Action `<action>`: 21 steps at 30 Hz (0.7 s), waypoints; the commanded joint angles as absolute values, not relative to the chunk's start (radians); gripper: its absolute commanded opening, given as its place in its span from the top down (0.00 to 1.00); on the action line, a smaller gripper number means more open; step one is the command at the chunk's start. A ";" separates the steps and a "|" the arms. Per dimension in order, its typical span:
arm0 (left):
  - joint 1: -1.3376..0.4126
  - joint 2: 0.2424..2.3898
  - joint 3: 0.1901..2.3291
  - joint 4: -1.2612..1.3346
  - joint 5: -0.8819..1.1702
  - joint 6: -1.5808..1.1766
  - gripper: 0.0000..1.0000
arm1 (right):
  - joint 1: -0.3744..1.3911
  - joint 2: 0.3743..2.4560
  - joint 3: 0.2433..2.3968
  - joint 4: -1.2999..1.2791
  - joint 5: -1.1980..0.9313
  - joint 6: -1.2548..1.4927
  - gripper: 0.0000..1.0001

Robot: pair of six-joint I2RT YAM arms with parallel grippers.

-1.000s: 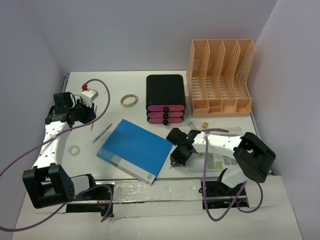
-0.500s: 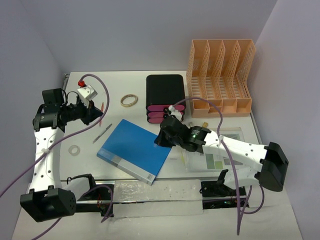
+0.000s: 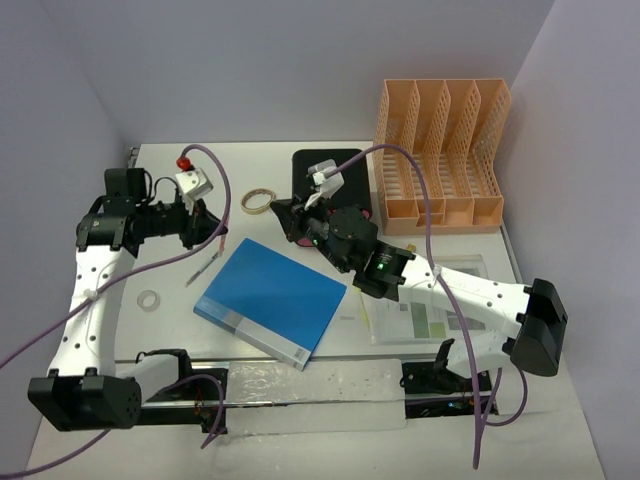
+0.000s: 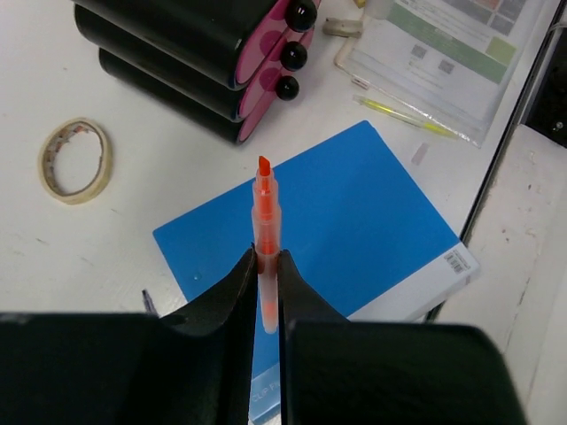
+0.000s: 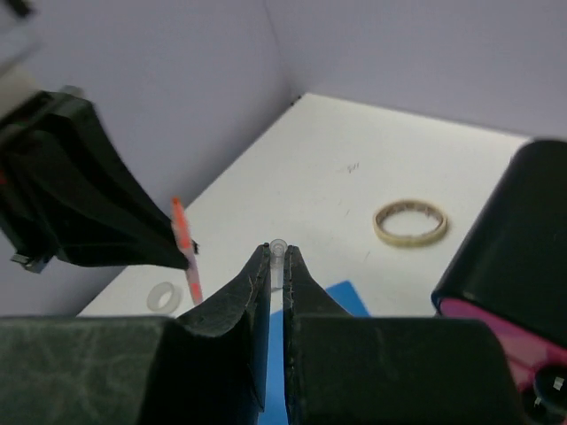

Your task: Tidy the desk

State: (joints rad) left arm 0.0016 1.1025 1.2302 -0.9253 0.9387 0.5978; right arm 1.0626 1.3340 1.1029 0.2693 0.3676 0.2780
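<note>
My left gripper (image 4: 266,257) is shut on an uncapped orange highlighter (image 4: 264,204), tip pointing away, held in the air over the blue folder (image 4: 337,230). My right gripper (image 5: 277,252) is shut on a small clear cap (image 5: 278,245). In the right wrist view the highlighter (image 5: 184,243) shows just to the left of the cap, apart from it. From above, the left gripper (image 3: 205,225) and right gripper (image 3: 283,218) face each other over the white desk (image 3: 190,180), near the folder's (image 3: 270,300) far corner.
A tape ring (image 3: 259,201) lies behind the grippers, beside the black box with pink drawers (image 3: 330,185). The orange file rack (image 3: 440,150) stands at the back right. A clear sleeve of papers (image 3: 425,310), a yellow pen (image 3: 362,305), a grey pen (image 3: 204,267) and a small white ring (image 3: 149,299) lie about.
</note>
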 commanded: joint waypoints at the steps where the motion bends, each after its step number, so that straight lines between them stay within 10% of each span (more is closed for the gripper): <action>1: -0.078 1.170 1.289 -0.895 0.909 0.530 1.00 | 1.062 1.345 1.122 0.490 0.283 0.072 1.00; 21: -0.140 1.209 1.302 -0.979 0.917 0.472 1.00 | 1.017 1.399 1.058 0.733 -0.014 0.126 1.00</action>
State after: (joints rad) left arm -0.1322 1.2069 1.2648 -0.9487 0.8898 0.4812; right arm 1.0263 1.3994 1.0588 0.6708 0.0054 0.1155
